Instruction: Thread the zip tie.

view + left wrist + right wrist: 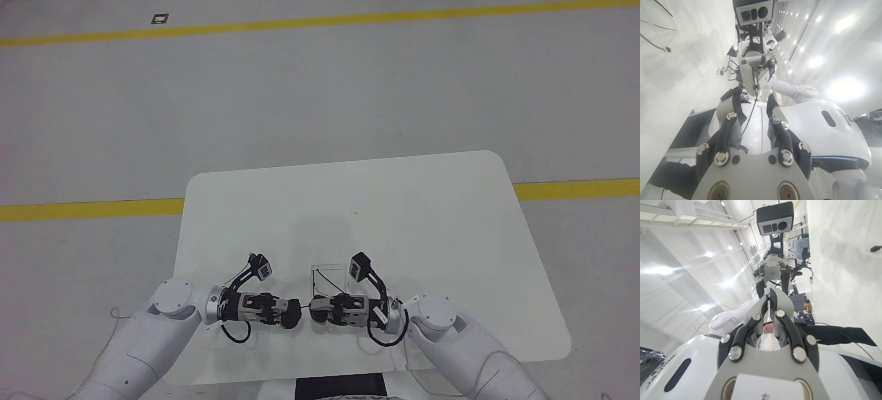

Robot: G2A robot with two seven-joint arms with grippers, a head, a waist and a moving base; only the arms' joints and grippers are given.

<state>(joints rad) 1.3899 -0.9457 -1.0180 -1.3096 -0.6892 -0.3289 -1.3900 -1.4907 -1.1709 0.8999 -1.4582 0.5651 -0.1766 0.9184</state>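
My two grippers face each other, tips nearly meeting, above the near part of the white table (440, 200). A thin black zip tie (750, 115) runs between them. My right gripper (768, 297) is shut on one end of it, and it also appears across from the left wrist camera (754, 85). My left gripper (753, 95) is open, its fingers (734, 98) standing on either side of the tie without touching it. The tie's other end runs down toward the left palm. From above, the left gripper (288, 313) and right gripper (318, 308) are almost touching.
More thin black zip ties (328, 272) lie loose on the table just beyond the grippers; the loose ties (660, 28) also appear in the left wrist view. The table's near edge (300, 378) is close below the arms. The far half of the table is bare.
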